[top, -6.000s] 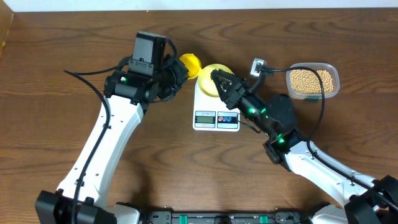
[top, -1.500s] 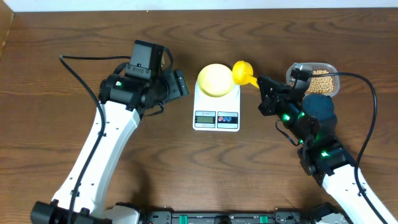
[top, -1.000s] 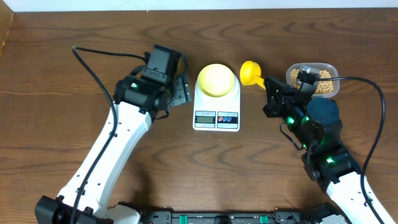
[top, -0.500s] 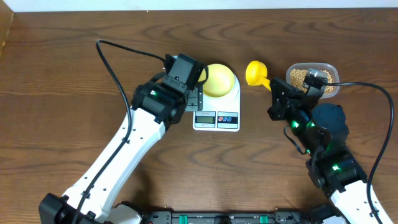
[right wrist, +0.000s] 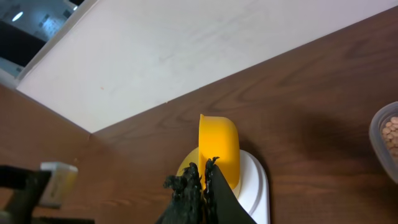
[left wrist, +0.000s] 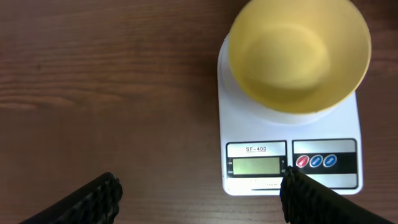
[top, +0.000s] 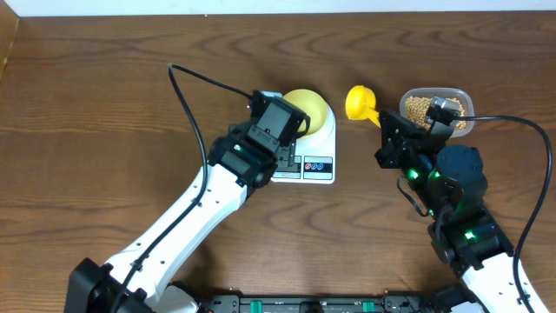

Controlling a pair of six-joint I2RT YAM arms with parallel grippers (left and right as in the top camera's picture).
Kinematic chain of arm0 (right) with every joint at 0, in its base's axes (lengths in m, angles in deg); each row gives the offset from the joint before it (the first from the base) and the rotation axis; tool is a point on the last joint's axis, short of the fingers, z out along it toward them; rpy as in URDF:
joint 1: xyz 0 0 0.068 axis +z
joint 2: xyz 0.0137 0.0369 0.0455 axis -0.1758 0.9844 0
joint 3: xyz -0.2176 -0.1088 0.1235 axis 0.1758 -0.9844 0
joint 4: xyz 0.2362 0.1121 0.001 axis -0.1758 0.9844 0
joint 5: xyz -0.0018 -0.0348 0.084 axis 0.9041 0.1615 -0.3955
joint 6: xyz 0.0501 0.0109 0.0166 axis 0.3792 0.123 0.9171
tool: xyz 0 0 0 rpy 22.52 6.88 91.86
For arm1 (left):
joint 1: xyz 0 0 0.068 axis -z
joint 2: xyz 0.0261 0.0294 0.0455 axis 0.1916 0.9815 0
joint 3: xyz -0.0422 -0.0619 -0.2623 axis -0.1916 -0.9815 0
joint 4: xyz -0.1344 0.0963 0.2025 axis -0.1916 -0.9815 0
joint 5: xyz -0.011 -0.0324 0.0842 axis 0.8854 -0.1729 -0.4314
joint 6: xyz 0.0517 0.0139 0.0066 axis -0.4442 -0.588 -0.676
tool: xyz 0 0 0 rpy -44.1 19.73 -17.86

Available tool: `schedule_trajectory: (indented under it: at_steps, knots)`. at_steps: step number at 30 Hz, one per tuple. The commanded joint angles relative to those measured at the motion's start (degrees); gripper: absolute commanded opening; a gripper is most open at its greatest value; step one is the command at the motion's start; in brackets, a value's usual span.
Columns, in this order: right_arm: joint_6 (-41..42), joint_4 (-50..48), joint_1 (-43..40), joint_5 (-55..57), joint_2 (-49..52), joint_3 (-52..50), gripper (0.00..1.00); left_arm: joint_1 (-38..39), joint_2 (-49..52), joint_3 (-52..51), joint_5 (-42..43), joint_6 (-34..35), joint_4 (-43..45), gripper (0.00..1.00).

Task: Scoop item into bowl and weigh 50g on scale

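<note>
Brown tabletop: left arm partly hides scale, bowl.

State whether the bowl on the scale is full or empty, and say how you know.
Empty: the left wrist view looks down into the bowl on the scale and shows only its bare yellow inside.

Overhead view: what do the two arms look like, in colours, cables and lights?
The left arm and right arm have white shells, black joints and small green lights. A loose black cable trails each. The left tool and right tool have black textured fingers.
</note>
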Motion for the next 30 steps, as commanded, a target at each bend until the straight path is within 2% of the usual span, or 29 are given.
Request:
schedule_trajectory:
  at_steps: [1,30]
  knots:
    - [1.2,0.7,-0.4,2.3,-0.7,1.0,0.01,0.7,0.3,-2.1,-2.0,-1.4,1.8,0.83]
    - [3.4,1.9,-0.4,4.6,-0.7,1.0,0.01,3.9,1.7,-3.8,-2.0,-1.4,4.5,0.84]
